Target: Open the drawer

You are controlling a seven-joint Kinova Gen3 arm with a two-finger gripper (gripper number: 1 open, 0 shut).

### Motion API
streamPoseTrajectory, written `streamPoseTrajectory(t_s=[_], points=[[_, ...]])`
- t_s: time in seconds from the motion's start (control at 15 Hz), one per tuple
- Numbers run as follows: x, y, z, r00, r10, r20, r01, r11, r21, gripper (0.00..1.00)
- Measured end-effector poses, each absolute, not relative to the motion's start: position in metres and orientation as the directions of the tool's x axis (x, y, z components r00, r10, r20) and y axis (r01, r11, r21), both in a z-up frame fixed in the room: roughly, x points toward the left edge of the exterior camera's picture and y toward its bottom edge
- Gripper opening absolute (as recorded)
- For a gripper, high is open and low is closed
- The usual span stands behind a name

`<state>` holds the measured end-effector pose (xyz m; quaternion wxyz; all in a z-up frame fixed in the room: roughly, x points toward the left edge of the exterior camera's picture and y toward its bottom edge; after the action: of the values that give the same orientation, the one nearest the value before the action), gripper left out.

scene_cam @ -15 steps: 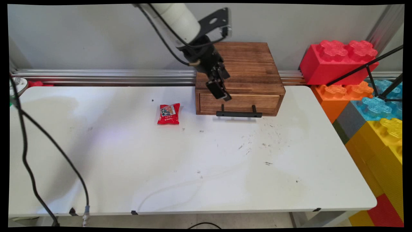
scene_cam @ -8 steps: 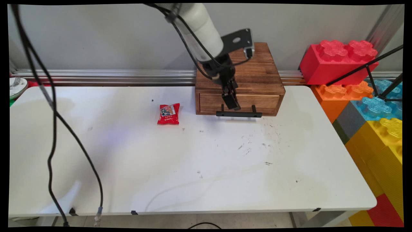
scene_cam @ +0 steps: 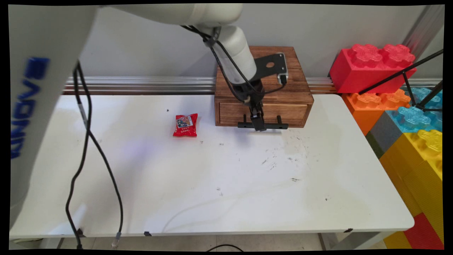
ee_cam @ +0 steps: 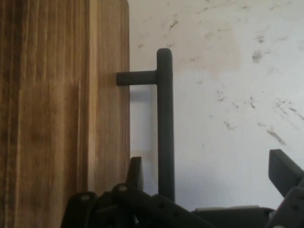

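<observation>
A brown wooden box [scene_cam: 272,71] with one drawer [scene_cam: 230,113] stands at the table's back edge. A black bar handle [scene_cam: 272,125] runs across the drawer front. My black gripper [scene_cam: 257,124] has come down right at this handle, left of its middle. In the hand view the handle [ee_cam: 165,118] runs upward between my two fingers, close to the left fingertip [ee_cam: 136,168] and far from the right one [ee_cam: 284,168]. The gripper [ee_cam: 209,164] is open and straddles the bar without gripping it. The drawer looks shut.
A small red snack packet [scene_cam: 185,125] lies on the white table [scene_cam: 226,184], left of the box. Big red, orange, blue and yellow toy bricks [scene_cam: 407,106] are stacked along the right side. Black cables [scene_cam: 88,148] hang over the table's left part.
The gripper has moved down and to the right, from in front of the box's top left to the drawer handle.
</observation>
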<state>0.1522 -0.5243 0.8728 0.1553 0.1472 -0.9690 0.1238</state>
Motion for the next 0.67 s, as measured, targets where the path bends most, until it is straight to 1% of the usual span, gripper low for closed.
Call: streamPoseTrajectory(t_s=[0.67], points=[[0.135,-0.538,0.823,-0.908,-0.274,0.317,-0.344,0.919,-0.192,1.0]])
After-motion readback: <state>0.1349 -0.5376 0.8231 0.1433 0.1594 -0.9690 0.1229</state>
